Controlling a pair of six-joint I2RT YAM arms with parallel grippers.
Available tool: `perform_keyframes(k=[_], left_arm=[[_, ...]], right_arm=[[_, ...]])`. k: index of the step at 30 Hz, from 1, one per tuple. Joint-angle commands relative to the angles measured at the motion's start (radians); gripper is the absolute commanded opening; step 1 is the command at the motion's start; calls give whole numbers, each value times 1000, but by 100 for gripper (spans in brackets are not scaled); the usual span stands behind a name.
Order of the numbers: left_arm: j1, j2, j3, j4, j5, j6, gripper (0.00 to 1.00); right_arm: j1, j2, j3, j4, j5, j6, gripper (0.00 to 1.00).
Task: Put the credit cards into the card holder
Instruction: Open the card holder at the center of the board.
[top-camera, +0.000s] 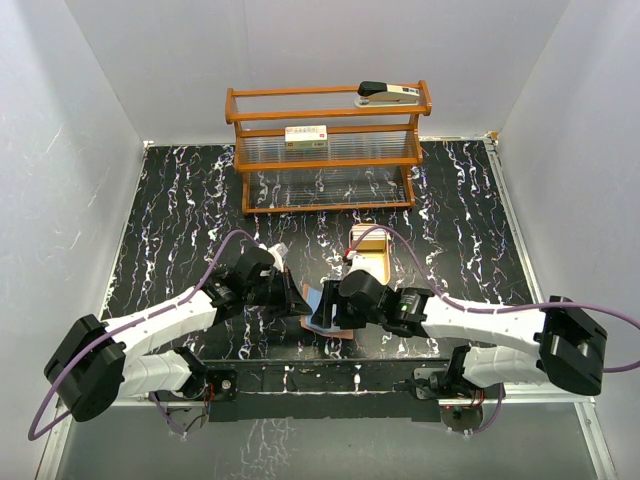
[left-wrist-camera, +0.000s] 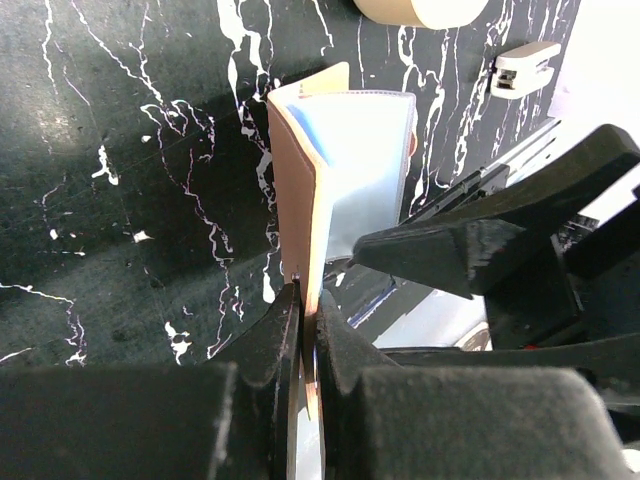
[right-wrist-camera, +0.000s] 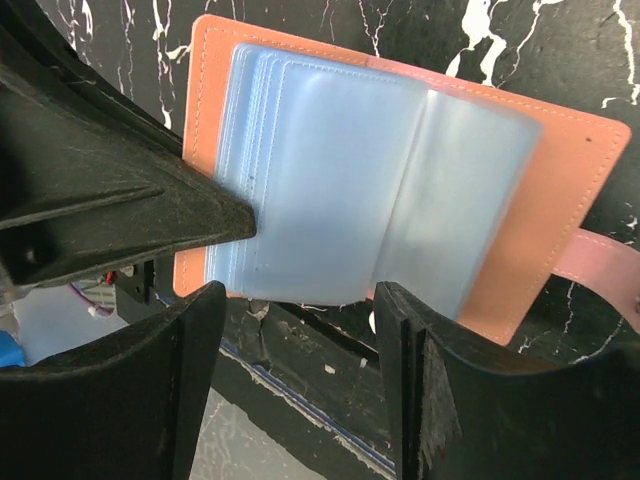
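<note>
Card holder: the card holder (right-wrist-camera: 560, 170) is being held open over the black marbled table (top-camera: 180, 200), between the two grippers, near the table's front edge and near the wooden tray (top-camera: 385, 262).
Left gripper: the left gripper (left-wrist-camera: 308, 312) is pinching the edge of the holder's cover, with its jaws clenched on the leather, and is propping the holder up.
Right gripper: the right gripper (right-wrist-camera: 298, 300) is hovering with its jaws spread wide, straddling the lower edge of the plastic sleeves (right-wrist-camera: 350, 170). It is grasping nothing.
Sleeves: they are fanning out from the spine, bluish and cloudy. Whether any of them is carrying a card cannot be told.
Closing tab: the closing tab (right-wrist-camera: 605, 270) is hanging loose beyond the cover, unfastened.
Credit cards: no loose credit cards can be made out in any view, and where they are lying cannot be told.
Progress: opening and steadying the holder appears to be under way. No insertion is showing as done.
Remaining: probably fetching each card and sliding it into a pocket.
</note>
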Motion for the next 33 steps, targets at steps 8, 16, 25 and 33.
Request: perform_keyframes(k=[8, 16, 25, 33], left_arm=[[-6, -13, -1, 13, 70, -13, 0], [-5, -2, -14, 9, 62, -8, 0], [-6, -10, -9, -16, 32, -1, 0], [-6, 7, 2, -16, 32, 7, 0]], right_arm=[[9, 83, -13, 72, 66, 12, 51], [9, 78, -15, 2, 114, 16, 48], [9, 25, 49, -338, 306, 72, 48], [9, -41, 134, -358, 255, 46, 47]])
